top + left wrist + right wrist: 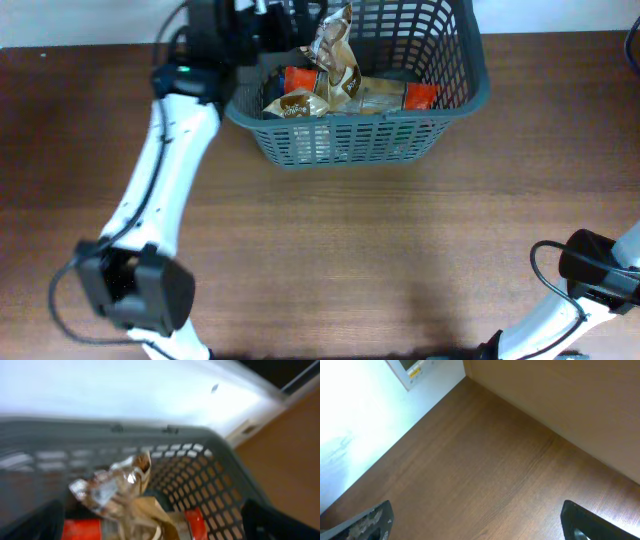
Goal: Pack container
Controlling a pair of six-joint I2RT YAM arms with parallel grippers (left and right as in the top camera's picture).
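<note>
The dark grey slotted basket (455, 100) stands at the table's far edge, and its lattice wall fills the left wrist view (200, 467). Inside lie several grocery packets. A crumpled brown and silver packet (335, 50) sticks up above red packets (420, 96) and also shows in the left wrist view (117, 485). My left gripper (275, 35) hangs over the basket's back left part. Its fingers (150, 525) are spread wide on either side of the crumpled packet and do not grip it. My right gripper (477, 520) is open and empty over bare table.
The brown wooden table (380, 250) stretches in front of the basket. My right arm (595, 265) sits at the front right corner. A pale wall and a wooden panel (560, 395) border the table in the right wrist view.
</note>
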